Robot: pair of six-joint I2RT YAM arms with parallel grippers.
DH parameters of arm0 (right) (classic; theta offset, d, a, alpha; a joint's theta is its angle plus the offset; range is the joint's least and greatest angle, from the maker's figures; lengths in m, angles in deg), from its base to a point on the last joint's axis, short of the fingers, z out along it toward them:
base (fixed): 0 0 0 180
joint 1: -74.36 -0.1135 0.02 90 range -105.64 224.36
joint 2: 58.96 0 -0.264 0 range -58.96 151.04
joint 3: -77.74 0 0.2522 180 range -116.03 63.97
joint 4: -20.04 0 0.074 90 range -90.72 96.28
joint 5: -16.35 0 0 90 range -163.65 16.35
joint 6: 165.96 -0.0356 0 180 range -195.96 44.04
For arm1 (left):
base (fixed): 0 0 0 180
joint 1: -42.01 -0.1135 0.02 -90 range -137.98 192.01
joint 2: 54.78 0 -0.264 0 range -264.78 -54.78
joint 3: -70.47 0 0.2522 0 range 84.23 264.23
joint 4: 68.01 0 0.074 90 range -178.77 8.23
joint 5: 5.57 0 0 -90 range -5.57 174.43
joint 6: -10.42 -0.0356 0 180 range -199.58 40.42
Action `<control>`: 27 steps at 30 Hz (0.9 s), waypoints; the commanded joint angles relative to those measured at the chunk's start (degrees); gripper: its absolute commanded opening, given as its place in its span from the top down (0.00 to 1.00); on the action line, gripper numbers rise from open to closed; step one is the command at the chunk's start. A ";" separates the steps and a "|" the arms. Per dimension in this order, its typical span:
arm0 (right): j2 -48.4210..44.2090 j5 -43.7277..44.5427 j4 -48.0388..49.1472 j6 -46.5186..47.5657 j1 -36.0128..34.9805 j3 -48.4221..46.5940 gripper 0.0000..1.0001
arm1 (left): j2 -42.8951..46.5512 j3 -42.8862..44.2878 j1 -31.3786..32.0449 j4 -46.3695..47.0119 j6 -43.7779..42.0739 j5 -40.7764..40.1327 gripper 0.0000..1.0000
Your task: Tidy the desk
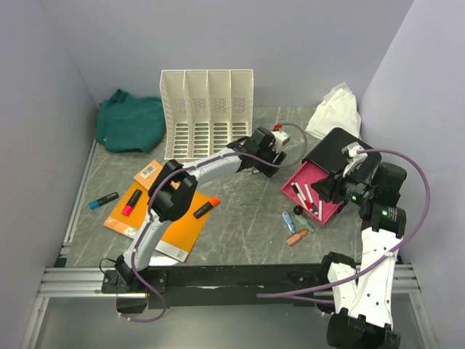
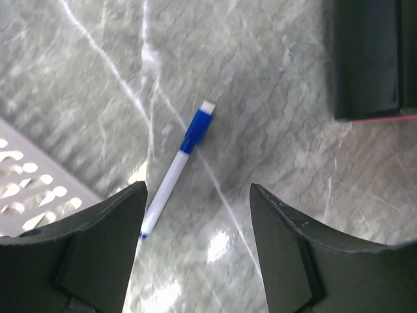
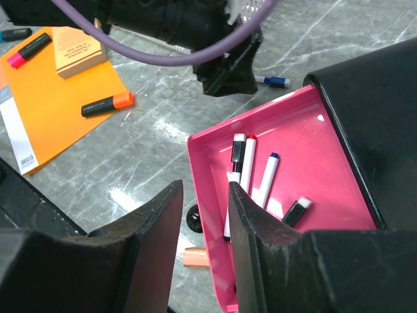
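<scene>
The desk is dark grey-green stone with white veins. My left gripper is open and empty, low over the desk in front of the file rack; in the left wrist view a white marker with a blue cap lies just ahead of the left finger. My right gripper is open a little, its jaws well above a pink tray. The tray holds several markers and a black cap.
A black lid stands behind the tray. A white file rack, a green cloth and a white cloth lie at the back. An orange folder carries a pad and highlighters. Small items lie by the tray.
</scene>
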 commanded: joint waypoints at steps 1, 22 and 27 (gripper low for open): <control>0.40 -1.15 0.33 0.39 0.56 -0.98 0.58 | -3.27 4.66 -0.09 -0.68 -5.79 1.85 0.30; 0.41 -2.38 -0.20 0.39 1.08 -1.25 0.58 | -5.04 0.02 -2.64 -0.42 -1.42 6.16 0.63; 0.23 -2.64 -0.81 0.82 1.17 -1.43 0.57 | -0.65 -8.31 -2.64 3.27 1.56 5.28 0.79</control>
